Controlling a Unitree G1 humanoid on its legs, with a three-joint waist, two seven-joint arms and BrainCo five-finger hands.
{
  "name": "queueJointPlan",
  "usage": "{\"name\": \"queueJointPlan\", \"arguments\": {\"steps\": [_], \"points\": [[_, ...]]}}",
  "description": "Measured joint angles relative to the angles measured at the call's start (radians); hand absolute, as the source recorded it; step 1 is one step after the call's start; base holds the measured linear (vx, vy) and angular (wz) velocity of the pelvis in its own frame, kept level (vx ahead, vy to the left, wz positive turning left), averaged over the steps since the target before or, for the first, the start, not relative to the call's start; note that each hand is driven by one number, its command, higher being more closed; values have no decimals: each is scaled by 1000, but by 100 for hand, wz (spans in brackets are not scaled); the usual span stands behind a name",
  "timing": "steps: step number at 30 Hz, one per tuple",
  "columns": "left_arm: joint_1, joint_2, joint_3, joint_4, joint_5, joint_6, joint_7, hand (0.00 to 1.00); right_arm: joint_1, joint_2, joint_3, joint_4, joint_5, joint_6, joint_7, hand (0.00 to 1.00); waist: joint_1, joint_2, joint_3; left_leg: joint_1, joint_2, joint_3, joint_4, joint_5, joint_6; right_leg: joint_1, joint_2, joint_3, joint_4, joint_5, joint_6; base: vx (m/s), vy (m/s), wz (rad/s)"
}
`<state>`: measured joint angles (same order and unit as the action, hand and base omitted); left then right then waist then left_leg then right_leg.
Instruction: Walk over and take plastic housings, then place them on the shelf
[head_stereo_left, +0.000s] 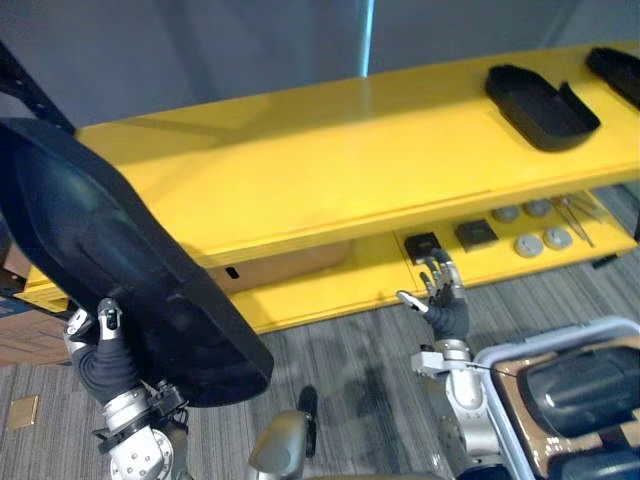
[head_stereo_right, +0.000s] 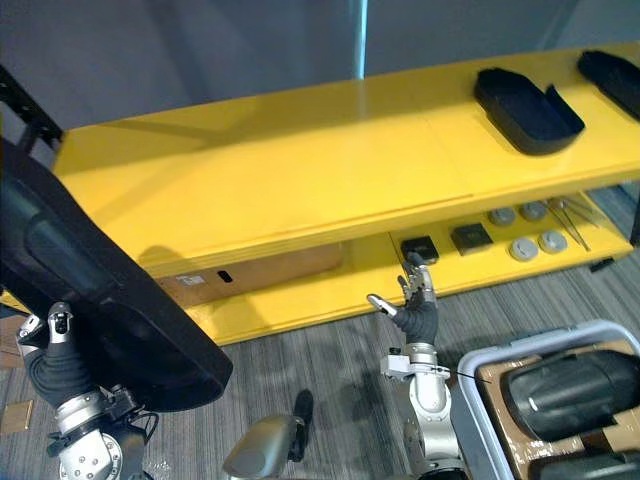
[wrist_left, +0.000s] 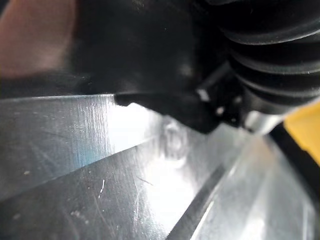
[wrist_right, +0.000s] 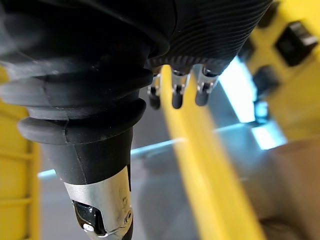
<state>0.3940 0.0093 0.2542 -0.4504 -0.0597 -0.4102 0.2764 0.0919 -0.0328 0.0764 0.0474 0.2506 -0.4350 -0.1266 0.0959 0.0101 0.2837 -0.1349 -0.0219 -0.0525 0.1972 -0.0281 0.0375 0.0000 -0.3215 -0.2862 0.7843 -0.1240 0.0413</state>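
**While your left hand carries a housing, the shelf top waits for it**

You stand before the yellow shelf (head_stereo_left: 330, 170). Its upper board is bare in the left and middle part. The large housing (head_stereo_left: 110, 260) hangs tilted in the air at your left, in front of the shelf's left end, and it seems not to rest on the board. Your left hand (head_stereo_left: 103, 355) holds it at the lower edge. Two silver tips show clamped over the rim, and the other fingers are hidden behind the plastic. Two other housings (head_stereo_left: 540, 105) lie at the far right end of the upper board. At your lower right a grey crate (head_stereo_left: 545, 352) keeps more housings (head_stereo_left: 580, 385). Your right hand (head_stereo_left: 447, 315) is free, with fingers spread and pointing up. It is in front of the lower board (head_stereo_left: 370, 272), near the small parts (head_stereo_left: 530, 243) there.

I judge that the step in hand is the placing. The next move asks you to bring the housing over the board's front edge, turn it flat, and put it down on the bare part, well apart from the two others.
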Motion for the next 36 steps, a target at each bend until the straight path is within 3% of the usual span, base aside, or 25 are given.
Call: {"name": "queueJointPlan", "arguments": {"steps": [2,4,7,9,10,11,13,14,17,22,26,29,30,33,36], "points": [[-36,13,7,3,-1,2,12,100,6,0,-39,-16,-14,-1,19,0,-1,-9,1,50,-5,-22,-35,0,7,-57,76,-2,-115,-87,9,174,75,45],[-60,25,7,4,-2,3,34,100,3,-4,-67,-33,-22,-4,23,0,-4,-6,1,68,-8,-31,-31,-17,13,-101,119,33,-259,-86,8,159,9,20],[-122,38,-2,35,1,4,71,100,2,-13,-115,-39,-8,-25,25,0,-42,-12,-3,72,-31,-106,-25,-34,2,-128,172,151,-449,-50,58,197,-80,74],[-123,39,-9,46,6,6,75,100,-1,-18,-131,-41,-8,-29,39,0,-46,-38,-24,83,-55,-126,-34,-49,-11,-111,172,192,-532,-32,48,216,-194,57],[-118,38,-12,48,23,6,78,100,-4,-25,-136,-45,-8,-32,42,0,-46,-58,-44,85,-66,-133,-30,-68,-25,-95,171,200,-564,37,49,190,-203,39],[-116,38,-15,49,26,7,78,100,-5,-31,-138,-45,-8,-34,41,0,-46,-55,-50,89,-64,-133,-29,-76,-30,-91,172,195,-568,65,53,249,-251,26],[-110,16,-37,51,31,7,63,100,-15,-55,-158,-49,-11,-34,31,0,-47,-3,-78,101,-21,-124,-23,-86,-53,-51,205,159,-596,74,39,301,-208,25],[-118,16,-43,51,35,7,50,100,-14,-56,-182,-65,-18,-30,14,0,-61,11,-87,102,-13,-102,-27,-81,-60,-27,209,139,-618,74,39,271,-155,43],[-142,17,-44,37,49,0,-2,100,-5,-56,-284,-143,-35,-29,-52,0,-72,36,-104,171,26,-11,-105,-75,-67,28,232,105,-647,74,39,188,-69,30],[-157,45,-45,26,66,6,-100,100,12,-52,-341,-244,-78,-30,-83,0,-83,12,-109,196,29,59,-137,-74,-68,33,234,141,-684,75,38,111,18,-23],[-208,136,-83,25,58,73,-181,100,43,-51,-347,-305,-68,-28,-22,0,-108,-2,-116,223,28,117,-160,-74,-68,36,235,184,-706,76,35,14,16,-39],[-287,167,-116,64,24,160,-218,100,67,-52,-349,-340,-67,-23,40,0,-142,-1,-116,237,31,167,-163,-75,-69,33,240,219,-713,85,32,-49,12,-41],[-338,182,-132,120,8,204,-224,100,81,-53,-347,-350,-68,-22,68,0,-157,2,-118,246,35,191,-163,-80,-71,33,246,239,-714,91,31,-64,11,-38],[-436,210,-152,254,-12,283,-221,100,85,-61,-339,-352,-69,-21,114,0,-170,4,-119,257,46,250,-159,-89,-69,25,261,286,-722,108,29,-80,9,-57],[-541,251,-158,439,-17,356,-209,100,85,-105,-303,-354,-68,-17,173,0,-203,9,-121,257,50,286,-157,-90,-70,7,269,322,-724,122,27,-74,0,-36]]}}
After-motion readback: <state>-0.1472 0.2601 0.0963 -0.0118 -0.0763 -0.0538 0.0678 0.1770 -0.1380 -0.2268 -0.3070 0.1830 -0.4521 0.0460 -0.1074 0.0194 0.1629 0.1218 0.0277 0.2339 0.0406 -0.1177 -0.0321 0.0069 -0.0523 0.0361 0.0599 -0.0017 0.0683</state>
